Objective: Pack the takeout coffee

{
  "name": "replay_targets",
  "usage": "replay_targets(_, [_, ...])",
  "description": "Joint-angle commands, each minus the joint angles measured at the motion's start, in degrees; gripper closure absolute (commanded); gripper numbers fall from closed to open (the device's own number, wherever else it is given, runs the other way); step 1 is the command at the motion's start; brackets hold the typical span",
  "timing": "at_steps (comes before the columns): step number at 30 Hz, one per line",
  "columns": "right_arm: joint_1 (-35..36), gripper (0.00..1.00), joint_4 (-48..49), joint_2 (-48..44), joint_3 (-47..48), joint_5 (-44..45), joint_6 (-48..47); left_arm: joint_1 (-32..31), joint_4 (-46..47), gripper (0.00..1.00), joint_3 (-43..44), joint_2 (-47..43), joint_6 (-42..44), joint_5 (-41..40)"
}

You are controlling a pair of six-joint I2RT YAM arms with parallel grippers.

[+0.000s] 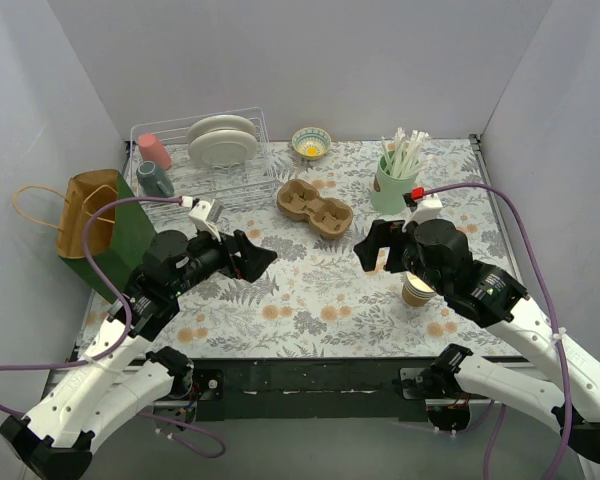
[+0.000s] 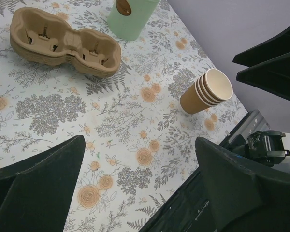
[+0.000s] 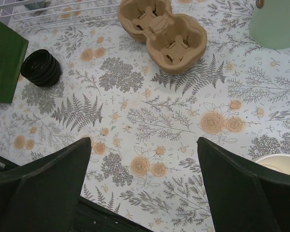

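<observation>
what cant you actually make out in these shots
- Top view: the left arm covers the stack of black lids, shown only by the right wrist.
- Top view: the right arm hides most of the paper cups.
- Right wrist view: mint holder cut by the edge.

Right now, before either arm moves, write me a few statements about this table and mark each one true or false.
1. The left claw and the right claw are both open and empty. True.
2. The cardboard cup carrier has a cup in it. False: its wells are empty.
3. The paper cups are nested in a stack with no lid on top. True.
4. The black lids sit on those cups. False: they are stacked beside the green bag, apart from the cups.
</observation>
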Motion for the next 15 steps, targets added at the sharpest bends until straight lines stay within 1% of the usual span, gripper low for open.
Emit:
replay_targets(1, [-0.14, 0.01, 1.91, -0.64, 1.79, 2.17, 0.49, 0.32, 1.87, 0.02, -1.46, -0.04, 1.48, -0.88])
replay_targets(6, [-0.14, 0.01, -0.9, -2.75, 0.55, 6.56, 1.8, 0.32, 2.75, 0.02, -2.87, 0.14, 2.27, -1.94])
replay_targets(8, [-0.14, 0.02, -3.88, -3.8, 0.37, 9.2, 1.72, 0.32, 2.48, 0.02, -3.13, 0.14, 2.8, -2.47])
replay_targets(9, [-0.14, 0.02, -5.89, -3.89, 0.81, 10.43, 1.37, 0.32, 2.48, 0.02, -3.22, -0.04, 2.89, -2.9])
replay_targets(10, [-0.14, 0.03, -10.0, -3.81, 1.34, 14.44, 1.37, 0.32, 2.48, 0.02, -3.4, -0.04, 2.98, -3.78])
replay_targets(12, [-0.14, 0.04, -15.12, -3.28, 3.01, 19.47, 3.56, 0.32, 2.14, 0.02, -3.4, -0.04, 2.98, -4.22])
replay_targets(13, [-0.14, 0.07, -17.23, -2.93, 3.62, 23.58, 4.44, 0.32, 2.05, 0.02, -3.4, -0.04, 2.98, -4.14])
replay_targets(14, [-0.14, 0.1, -21.43, -1.97, 5.11, 25.27, 5.66, 0.32, 2.04, 0.02, -3.57, -0.13, 2.8, -3.97])
replay_targets(15, [-0.22, 0.18, -22.86, -1.35, 5.73, 26.94, 6.11, 0.24, 1.96, 0.02, -3.75, -0.3, 2.8, -3.62])
